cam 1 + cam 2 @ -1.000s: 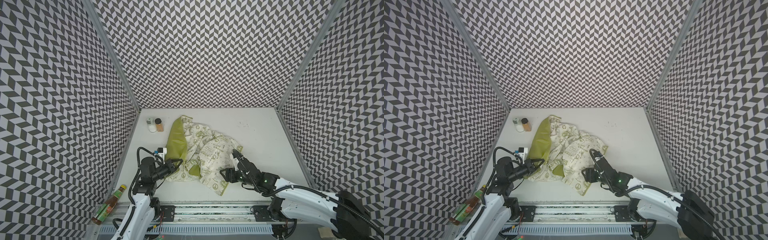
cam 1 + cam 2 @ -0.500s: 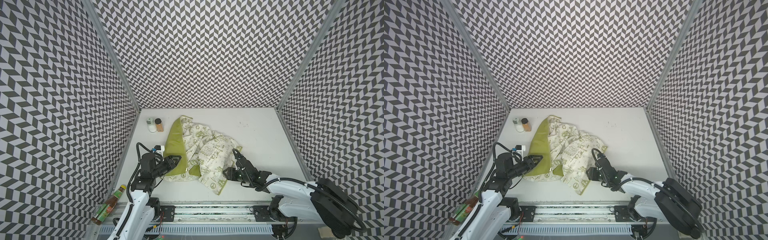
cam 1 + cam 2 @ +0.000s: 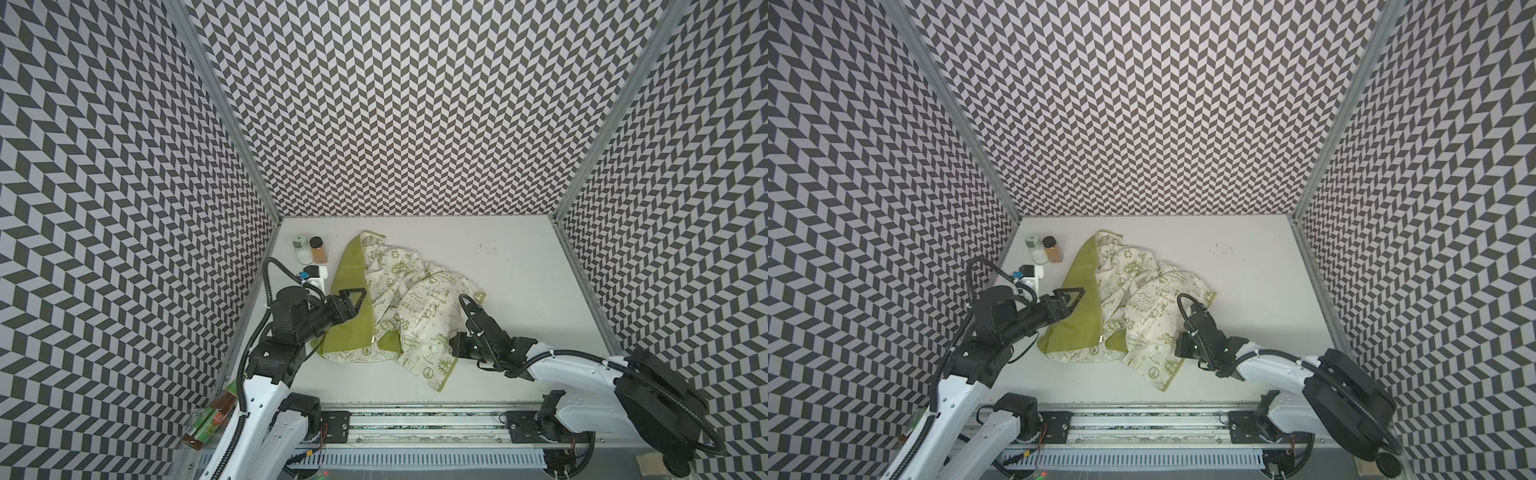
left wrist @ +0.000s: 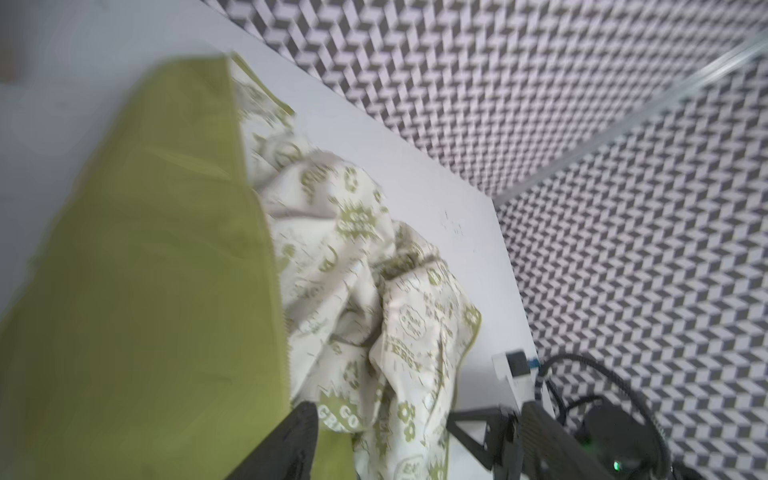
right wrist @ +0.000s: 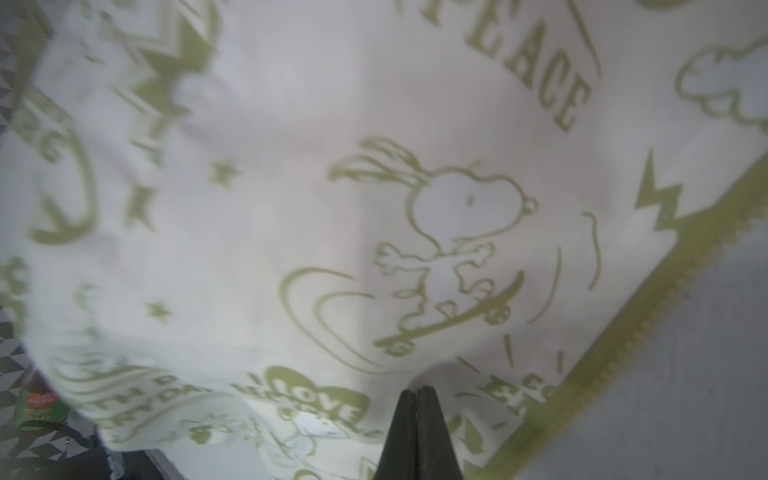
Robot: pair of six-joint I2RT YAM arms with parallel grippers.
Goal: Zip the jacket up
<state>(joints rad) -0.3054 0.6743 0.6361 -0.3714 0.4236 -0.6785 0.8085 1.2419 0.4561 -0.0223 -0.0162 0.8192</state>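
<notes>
The jacket (image 3: 399, 307) (image 3: 1129, 307) lies crumpled in the middle of the table. Its cream doodle-printed lining faces up and a lime-green panel (image 3: 347, 328) lies on the left. My left gripper (image 3: 354, 298) (image 3: 1070, 300) (image 4: 415, 440) hovers open over that green panel, holding nothing. At the jacket's near right edge my right gripper (image 3: 454, 347) (image 3: 1179, 347) (image 5: 417, 390) is shut, pinching the lining. The green zipper teeth (image 5: 623, 332) run along the hem beside it. A small metal zipper pull (image 3: 372, 340) shows near the front fold.
Two small jars (image 3: 302, 249) (image 3: 318, 249) stand at the back left by the patterned wall. A sauce bottle (image 3: 212, 415) lies off the table's front left corner. The metal rail (image 3: 415, 419) runs along the front edge.
My left gripper opened, let go of the green panel and lifted toward the back. My right gripper closed on the lining at the jacket's right edge. The green panel now lies flatter.
</notes>
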